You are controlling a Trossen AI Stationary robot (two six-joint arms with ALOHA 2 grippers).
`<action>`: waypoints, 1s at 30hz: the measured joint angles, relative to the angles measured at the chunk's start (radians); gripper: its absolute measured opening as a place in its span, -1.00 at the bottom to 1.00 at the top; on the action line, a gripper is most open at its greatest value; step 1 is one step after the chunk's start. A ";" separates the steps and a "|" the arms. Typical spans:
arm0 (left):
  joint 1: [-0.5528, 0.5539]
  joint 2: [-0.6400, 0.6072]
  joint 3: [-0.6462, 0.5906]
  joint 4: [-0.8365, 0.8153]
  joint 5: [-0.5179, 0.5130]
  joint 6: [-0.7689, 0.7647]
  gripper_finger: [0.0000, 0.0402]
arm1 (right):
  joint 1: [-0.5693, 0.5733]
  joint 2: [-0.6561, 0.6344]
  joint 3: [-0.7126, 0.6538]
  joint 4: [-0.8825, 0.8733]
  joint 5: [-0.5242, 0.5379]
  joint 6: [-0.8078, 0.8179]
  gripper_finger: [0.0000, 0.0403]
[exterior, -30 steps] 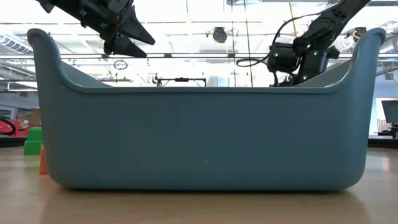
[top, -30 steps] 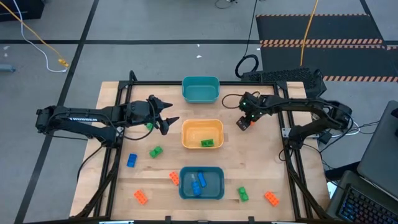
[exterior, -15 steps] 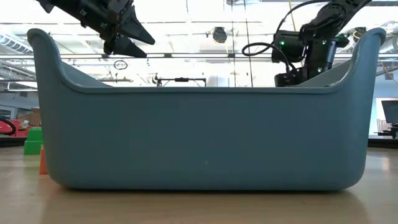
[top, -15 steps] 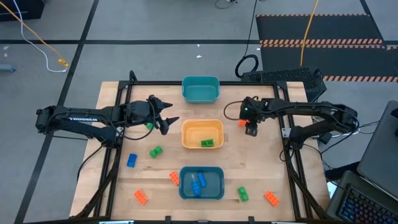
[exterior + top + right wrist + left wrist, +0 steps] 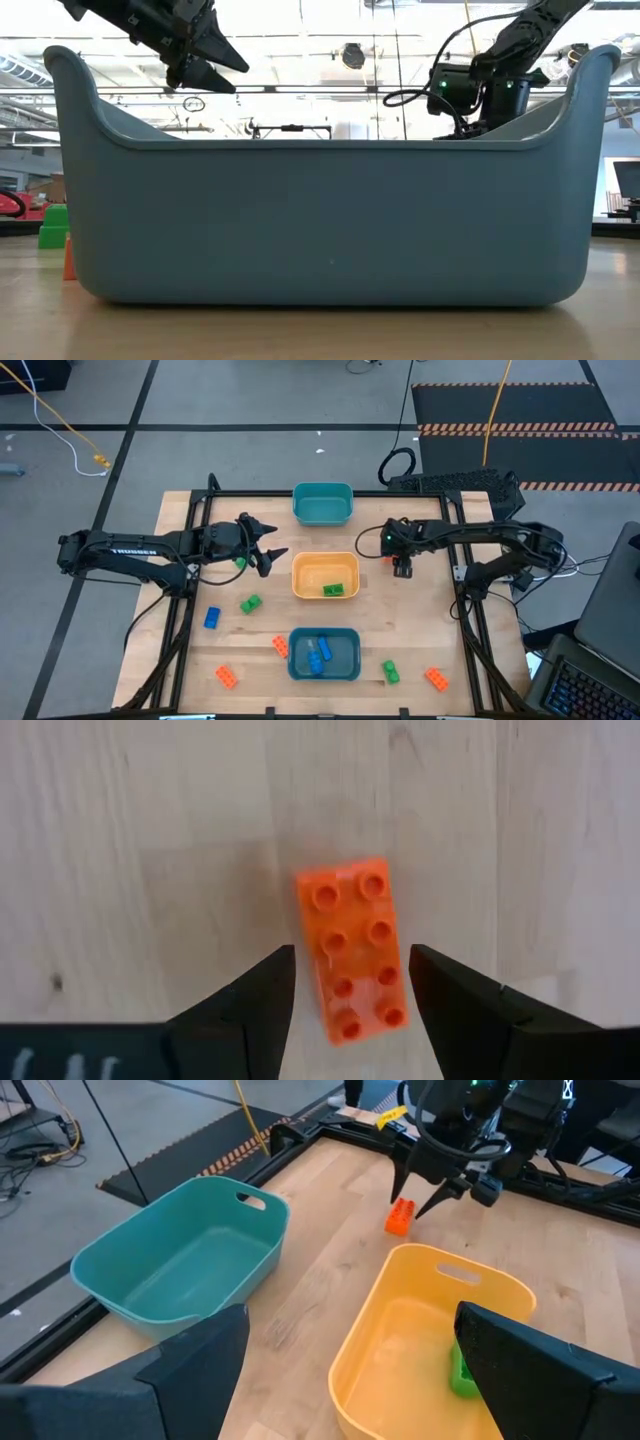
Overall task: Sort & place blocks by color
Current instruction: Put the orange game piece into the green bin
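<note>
An orange block (image 5: 352,952) lies flat, studs up, on the bare wood between the yellow bin (image 5: 325,575) and the table's right edge; it also shows in the high view (image 5: 388,557) and the left wrist view (image 5: 400,1217). My right gripper (image 5: 352,995) (image 5: 401,568) (image 5: 425,1192) points down just above it, open, one finger on either side, touching nothing. My left gripper (image 5: 279,540) (image 5: 350,1380) hovers open and empty left of the yellow bin. One green block (image 5: 332,590) lies in the yellow bin, and blue blocks (image 5: 318,655) lie in the near teal bin.
A far teal bin (image 5: 322,504) stands at the table's far edge. Loose blocks lie on the near half: green (image 5: 250,603), blue (image 5: 212,618), orange (image 5: 280,645), orange (image 5: 227,676), green (image 5: 390,672), orange (image 5: 436,678). The near teal bin's wall (image 5: 330,220) fills the low view.
My right gripper has turned from a slant to pointing straight down over the orange block. The block has stayed where it was.
</note>
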 joint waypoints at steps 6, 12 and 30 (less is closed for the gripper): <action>0.000 0.000 0.000 -0.001 0.000 0.000 0.77 | -0.002 0.000 -0.018 0.034 0.000 -0.004 0.26; 0.000 0.000 0.000 -0.001 0.000 0.000 0.77 | -0.005 -0.004 -0.097 0.127 -0.002 0.008 0.43; 0.000 0.000 0.000 0.000 0.000 0.000 0.77 | 0.002 -0.093 -0.138 0.180 -0.058 0.176 -0.37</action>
